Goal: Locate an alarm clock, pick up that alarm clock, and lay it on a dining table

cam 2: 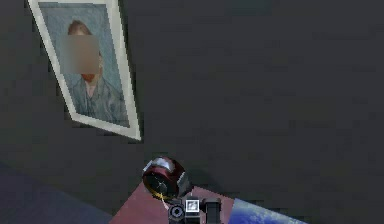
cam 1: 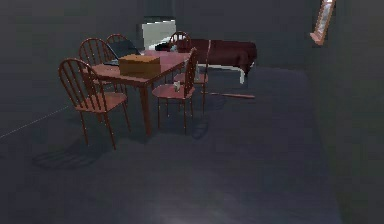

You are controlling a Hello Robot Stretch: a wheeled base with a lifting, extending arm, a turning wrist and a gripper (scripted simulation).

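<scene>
1. the pick-up looks to be the step in hand: the alarm clock (cam 2: 163, 178), a round dark-red thing, sits low in the arm side view over a reddish-brown top (cam 2: 135, 212), below a framed portrait (cam 2: 88, 70) on the wall.
2. the gripper (cam 2: 178, 210) is just below and right of the clock; whether it holds it i cannot tell (nor can the claw's own state be read).
3. only the arm's marked far end pokes up from the bottom edge.
4. next, i judge: lift the clock clear, then drive to the dining table (cam 1: 172, 62) ahead, where chairs (cam 1: 88, 90) ring it and a box (cam 1: 140, 63) sits; aim for bare tabletop.
</scene>
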